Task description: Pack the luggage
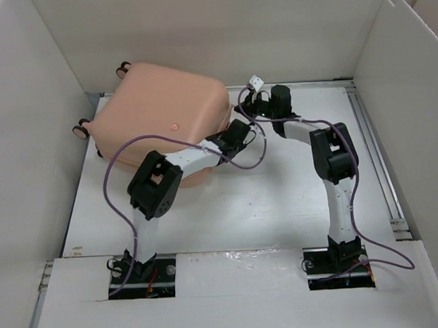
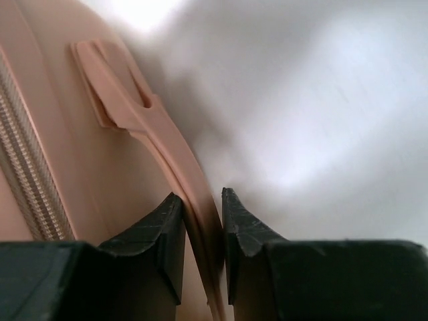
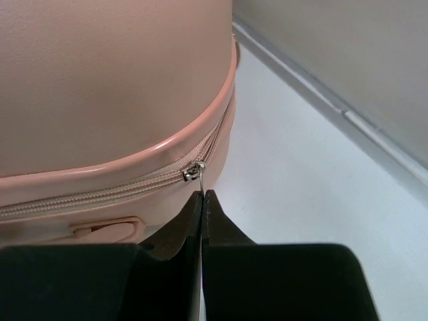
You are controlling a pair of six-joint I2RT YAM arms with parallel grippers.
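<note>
Left pincer [image 2: 202, 200] is closed on the pink handle [image 2: 170, 144] at the side of the luggage [image 1: 166, 112], one dark finger pressed to each face of the strap. The right pincer [image 3: 202, 195] is clamped shut on the small metal zipper pull [image 3: 196, 175], which hangs from the zipper [image 3: 100, 194] running round the shell's edge.

The salmon-pink luggage lies flat and closed on the far left part of the white surface [image 1: 279, 205]. Its wheels [image 1: 81, 128] point toward the left wall and the far left corner. Both arms reach across to its right-hand side, the left arm passing over its near corner.

The surface is plain, matte and white, with soft shadows under the arms. White panels [image 1: 22, 143] wall it in on the left, the back and the right. A pale metal rail [image 1: 375, 150] runs along the right edge, at the foot of the right panel. A raised white board [image 1: 238, 279] spans the near edge, with dark cut-outs where the two arm bases sit. Purple cables [image 1: 114, 176] loop from the bases up along each arm.
</note>
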